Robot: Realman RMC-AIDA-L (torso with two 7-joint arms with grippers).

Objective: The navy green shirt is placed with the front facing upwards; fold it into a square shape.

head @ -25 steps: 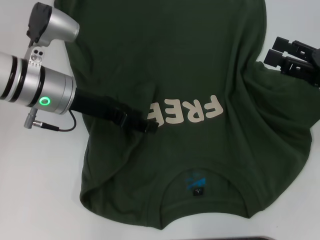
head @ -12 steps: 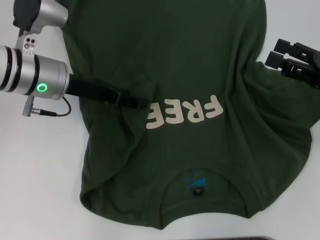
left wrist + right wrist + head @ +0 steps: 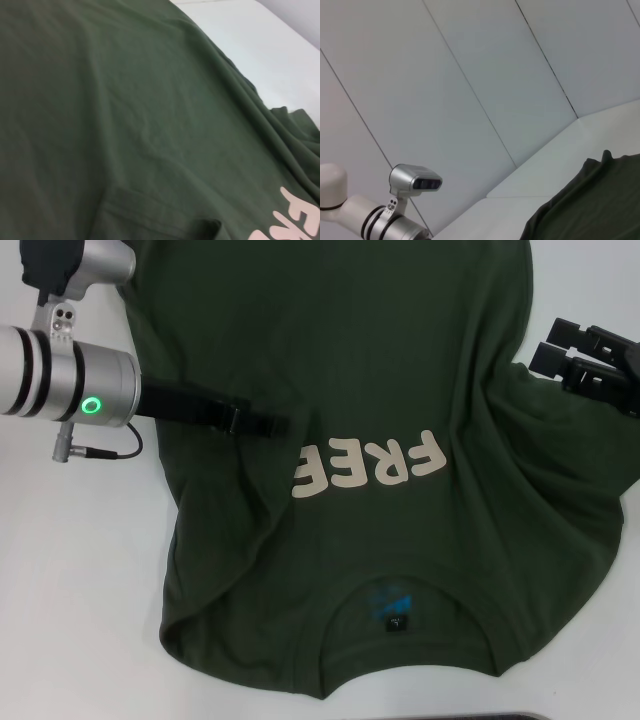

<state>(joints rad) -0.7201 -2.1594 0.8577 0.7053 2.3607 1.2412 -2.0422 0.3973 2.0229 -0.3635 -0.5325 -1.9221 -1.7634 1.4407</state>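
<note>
Evidently the left end effector point(image 3: 272, 424) is hovering low over the navy green shirt point(image 3: 400, 370), its slim fingers pressed narrow with no cloth between them, probably lining up a fold. Lying rumpled on the white surface point(image 3: 80, 590), collar nearest, cream lettering point(image 3: 368, 465) showing; right end effector point(image 3: 560, 350) is waiting beside the sleeve, grip unclear.
</note>
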